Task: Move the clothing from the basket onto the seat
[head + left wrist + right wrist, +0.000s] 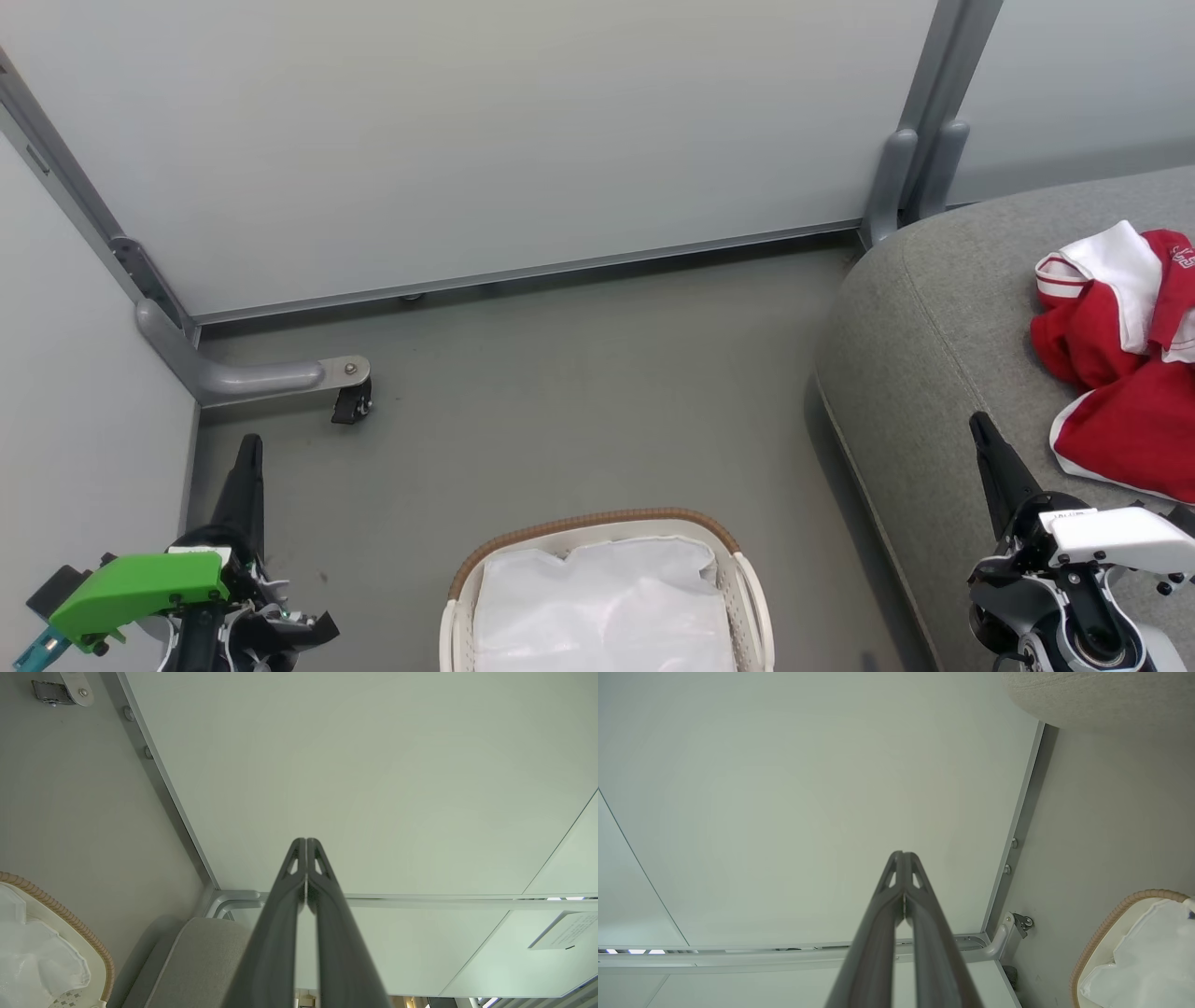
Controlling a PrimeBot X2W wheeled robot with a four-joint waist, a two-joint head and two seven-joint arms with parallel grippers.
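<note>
1. The clothing (1116, 373) lies in a red and white heap on the seat (934, 308), near its right side and well apart from the basket (597, 525).
2. In the basket I see just the white liner (597, 597); no red shows in it.
3. The left gripper (250, 446) has its fingers pressed together on nothing, over the floor left of the basket.
4. The right gripper (978, 425) is likewise closed and empty, over the seat's front edge, just beside the heap but not touching it.
5. I judge the moving done or nearly so. To finish well I would look under the liner's folds for any hidden garment before calling it, leave the liner alone, and keep both arms off the heap so it does not slide.
6. The head view gives me the heap on the seat, which neither wrist view does.
7. The wrist views give me the fingertips meeting, seen along their length against the wall panel, which the head view leaves less plain. Each also catches a bit of basket rim and liner.
</note>
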